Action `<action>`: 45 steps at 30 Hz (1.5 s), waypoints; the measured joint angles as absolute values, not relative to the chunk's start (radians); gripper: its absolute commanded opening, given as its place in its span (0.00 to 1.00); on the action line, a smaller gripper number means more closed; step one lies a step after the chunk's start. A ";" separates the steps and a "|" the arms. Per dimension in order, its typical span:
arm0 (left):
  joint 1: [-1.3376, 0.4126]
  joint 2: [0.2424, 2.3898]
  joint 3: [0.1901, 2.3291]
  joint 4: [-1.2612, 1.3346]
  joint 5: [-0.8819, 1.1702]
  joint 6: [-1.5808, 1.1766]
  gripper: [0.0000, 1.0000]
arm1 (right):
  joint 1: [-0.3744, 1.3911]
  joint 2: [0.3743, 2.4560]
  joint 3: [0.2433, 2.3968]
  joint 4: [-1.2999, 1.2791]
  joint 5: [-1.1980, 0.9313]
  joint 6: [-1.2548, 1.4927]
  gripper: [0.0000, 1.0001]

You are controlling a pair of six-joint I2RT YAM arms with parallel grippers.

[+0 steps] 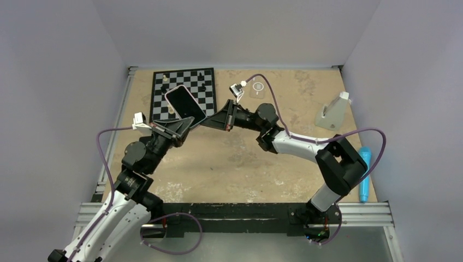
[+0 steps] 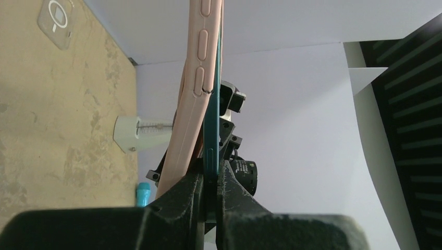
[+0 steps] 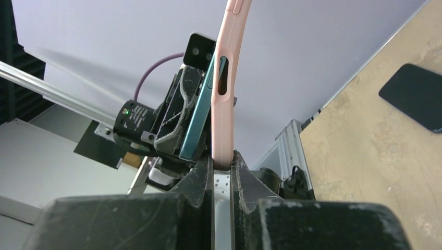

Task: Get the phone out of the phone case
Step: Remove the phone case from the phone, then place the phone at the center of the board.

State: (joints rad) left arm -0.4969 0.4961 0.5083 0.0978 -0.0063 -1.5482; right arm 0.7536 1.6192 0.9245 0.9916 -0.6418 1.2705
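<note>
Pale lilac walls (image 1: 65, 43) box in a mottled tan table (image 1: 245, 158). Above its eleven o'clock quarter one slim, teal-edged, black-screened phone (image 2: 212, 135) hangs in the air, partly out of one soft pink phone case (image 2: 195, 62) with raised button covers. In the top view their shared long axis runs from ten o'clock to four o'clock, and both arms meet it at the four o'clock end. The left gripper (image 2: 210, 179), reaching in from seven o'clock, is clenched on the phone's teal edge. The right gripper (image 3: 223, 161), reaching in from three o'clock, is clenched on the pink rim of the phone case alone. At that gripped end the two have parted into a wedge-shaped gap, but toward ten o'clock they close together, so the far end looks seated. The coming move, I judge, turns on this: phone on the left gripper's side, phone case on the right's, to be drawn apart across their thickness. On the table lie one clear shell (image 1: 257, 88) with a white ring at one o'clock, one chessboard (image 1: 207, 82) with a few dark pieces at eleven, one pale stand (image 1: 332, 114) at two, one blue tube (image 1: 364, 173) at four and, in the right wrist view, one dark slab (image 3: 414, 96).
</note>
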 measured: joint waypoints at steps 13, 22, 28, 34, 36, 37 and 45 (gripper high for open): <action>-0.472 0.525 0.508 0.194 -0.095 -1.571 0.00 | 0.760 1.769 1.153 0.895 -0.566 1.188 0.00; -0.508 0.531 0.508 0.198 0.086 -1.578 0.00 | 0.760 1.862 1.254 0.817 -0.479 1.158 0.00; -0.515 0.502 0.508 0.019 0.130 -1.498 0.00 | 0.758 1.833 1.235 0.812 -0.449 1.148 0.00; -0.516 0.446 0.564 -0.221 0.061 -1.369 0.00 | 0.725 1.739 1.166 0.670 -0.356 1.082 0.00; -0.517 0.424 0.601 -0.365 -0.042 -1.338 0.00 | 0.690 1.692 1.128 0.599 -0.310 1.052 0.00; -0.517 0.418 0.607 -0.400 -0.072 -1.337 0.00 | 0.668 1.669 1.114 0.556 -0.279 1.037 0.00; -0.509 0.577 0.657 -0.804 -0.441 -1.441 0.00 | 0.550 1.477 1.063 0.328 -0.083 0.917 0.00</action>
